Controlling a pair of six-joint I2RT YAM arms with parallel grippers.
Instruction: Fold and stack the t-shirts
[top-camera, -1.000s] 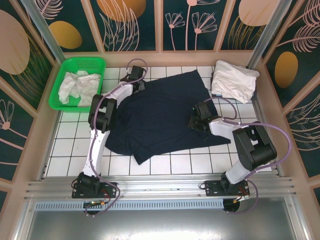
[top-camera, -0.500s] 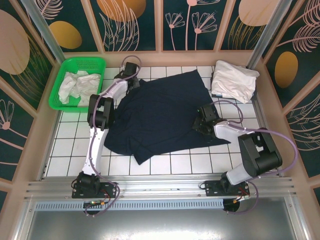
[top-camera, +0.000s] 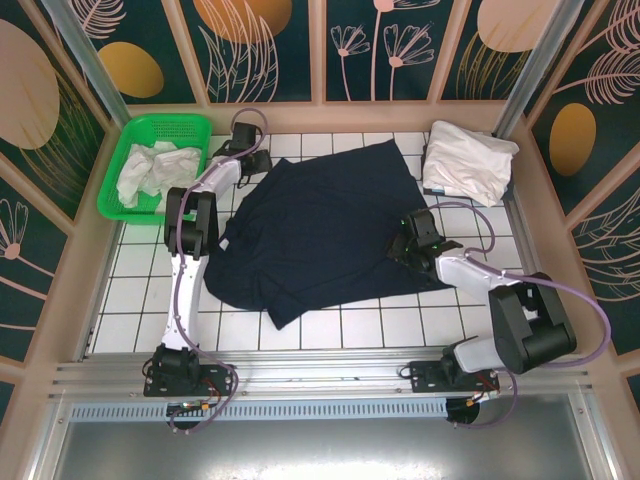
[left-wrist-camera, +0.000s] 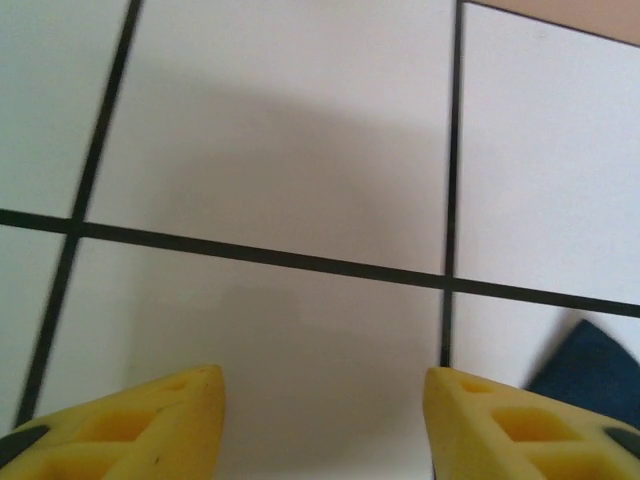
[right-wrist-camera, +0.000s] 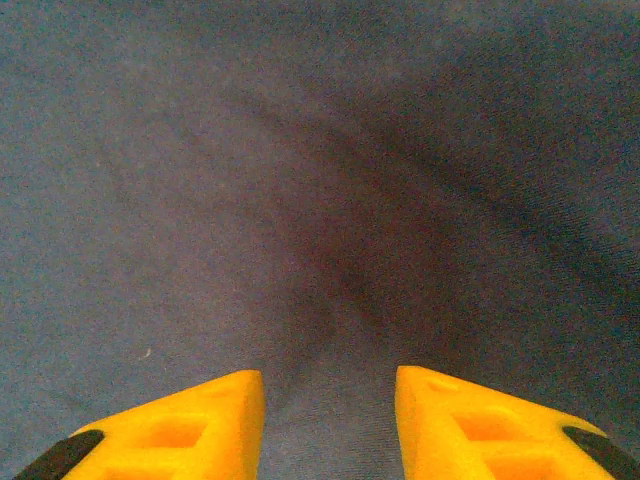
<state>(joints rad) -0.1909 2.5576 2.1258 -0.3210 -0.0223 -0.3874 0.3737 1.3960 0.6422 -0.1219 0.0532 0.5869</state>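
The dark navy cloth t-shirt (top-camera: 320, 225) lies spread flat on the white tiled counter (top-camera: 140, 270), between the 2 arms. The left pincer (top-camera: 256, 161) hangs just off the shirt's far left corner. Its yellow fingers (left-wrist-camera: 150, 420) stand apart over bare tile with nothing between them, and a navy tip of the shirt pokes in just to its right. To the left of this pincer is a green plastic mesh basket (top-camera: 170, 125) with crumpled white shirts (top-camera: 150, 170) lying inside it.

The right pincer (top-camera: 403, 243) is down on the shirt's right edge. Its 2 yellow fingers (right-wrist-camera: 200, 415) are parted too, with navy cloth showing in the gap. A soft crease runs toward that gap, but I see no fold pinched there. Beyond this pincer, in the far right corner, a loosely folded pile of white cloth t-shirts (top-camera: 468, 162) rests well apart from the navy one.
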